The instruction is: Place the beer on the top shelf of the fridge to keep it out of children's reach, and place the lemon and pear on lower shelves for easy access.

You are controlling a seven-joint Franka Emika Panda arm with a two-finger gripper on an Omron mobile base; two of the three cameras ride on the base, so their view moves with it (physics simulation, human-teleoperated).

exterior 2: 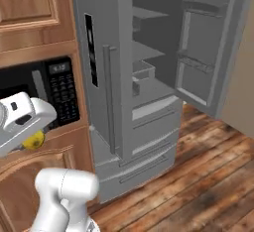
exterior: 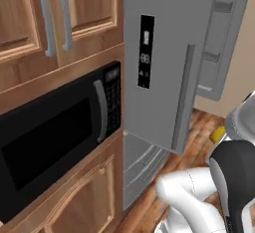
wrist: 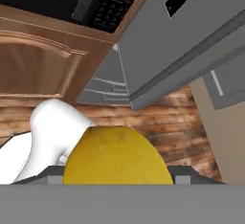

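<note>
The gripper [wrist: 117, 173] grasps the lemon [wrist: 117, 156], bottom centre of the hand view; the fridge [exterior 2: 149, 77], upper centre, stands open. Judging by this, the lemon awaits a lower shelf; I cannot tell where beer and pear stand.

Open fridge [exterior 2: 149, 77], bare grey top shelf [exterior 2: 146, 14], lower shelves [exterior 2: 146, 52], wooden floor [exterior 2: 208, 176]

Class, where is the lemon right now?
The lemon sits gripped in the robot's jaws, low in the hand view, carried in front of the open fridge, not yet on any shelf.
</note>
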